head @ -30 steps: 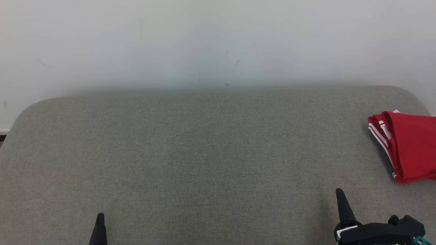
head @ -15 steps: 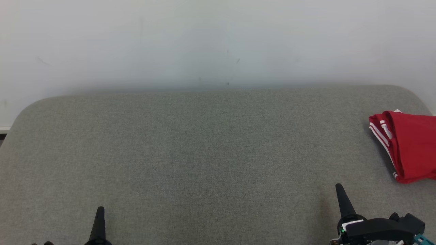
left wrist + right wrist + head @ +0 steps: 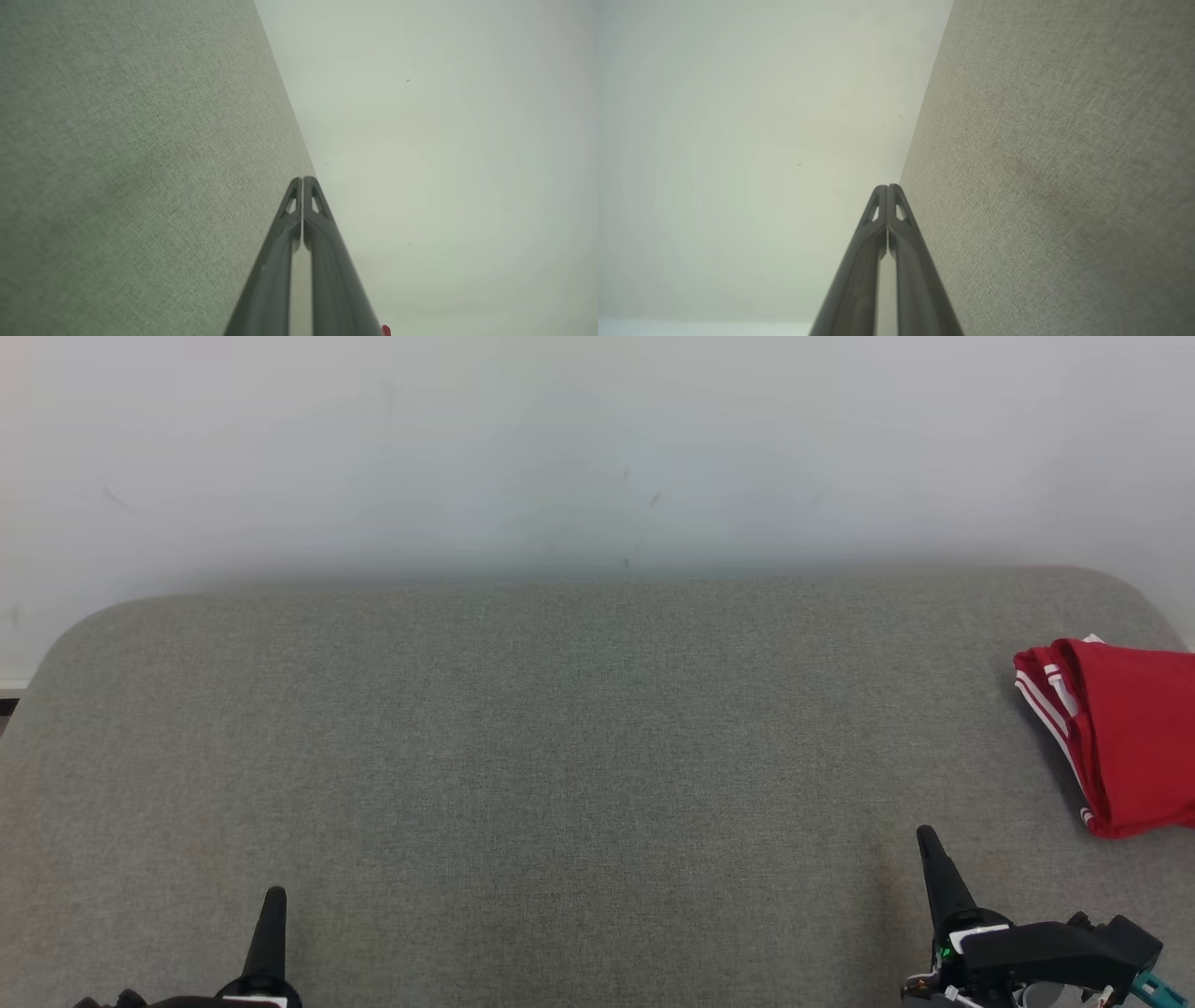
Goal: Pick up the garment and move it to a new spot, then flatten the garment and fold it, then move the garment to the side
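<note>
The garment [image 3: 1125, 737] is red with white stripes and lies folded at the far right of the grey fabric surface [image 3: 560, 756], partly cut off by the head view's edge. A sliver of red [image 3: 385, 330] shows at the bottom of the left wrist view. My left gripper [image 3: 273, 901] points up at the lower left, shut and empty; its fingertips [image 3: 302, 183] meet. At the lower right my right gripper [image 3: 926, 840] is also shut with nothing in it, fingers [image 3: 887, 191] pressed together. It stands left of and nearer than the garment, apart from it.
A pale wall [image 3: 597, 448] rises behind the surface's far edge. The surface has rounded far corners [image 3: 84, 625]. A strip of floor and skirting [image 3: 9, 695] shows at the far left.
Both grippers have crept further up into the head view, away from me. The garment has not moved.
</note>
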Tool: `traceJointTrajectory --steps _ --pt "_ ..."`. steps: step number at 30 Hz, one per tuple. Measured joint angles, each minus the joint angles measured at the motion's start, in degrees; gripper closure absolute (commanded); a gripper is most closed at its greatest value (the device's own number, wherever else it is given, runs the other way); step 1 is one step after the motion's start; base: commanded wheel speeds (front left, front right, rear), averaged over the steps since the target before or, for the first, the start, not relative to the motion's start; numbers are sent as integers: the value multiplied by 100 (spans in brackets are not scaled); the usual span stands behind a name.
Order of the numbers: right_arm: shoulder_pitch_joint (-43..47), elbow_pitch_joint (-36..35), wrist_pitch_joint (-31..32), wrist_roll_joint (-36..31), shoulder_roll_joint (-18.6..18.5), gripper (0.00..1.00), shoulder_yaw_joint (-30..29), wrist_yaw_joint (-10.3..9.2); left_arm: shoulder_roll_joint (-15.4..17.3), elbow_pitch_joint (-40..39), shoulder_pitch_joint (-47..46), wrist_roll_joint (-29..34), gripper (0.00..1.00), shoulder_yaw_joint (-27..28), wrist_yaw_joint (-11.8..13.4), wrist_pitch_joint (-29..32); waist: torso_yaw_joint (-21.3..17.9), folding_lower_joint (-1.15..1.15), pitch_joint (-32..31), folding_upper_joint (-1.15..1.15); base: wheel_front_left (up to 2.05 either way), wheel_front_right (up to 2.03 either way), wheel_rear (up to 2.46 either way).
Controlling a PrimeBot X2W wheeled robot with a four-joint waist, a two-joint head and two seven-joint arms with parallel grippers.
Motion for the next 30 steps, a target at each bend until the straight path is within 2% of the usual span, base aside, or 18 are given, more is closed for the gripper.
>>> traceJointTrajectory --steps 30 --pt "-193 -59 316 1344 0 100 -67 0 2 35 -249 -1346 100 114 -104 352 23 0 56 0 0 0 0"
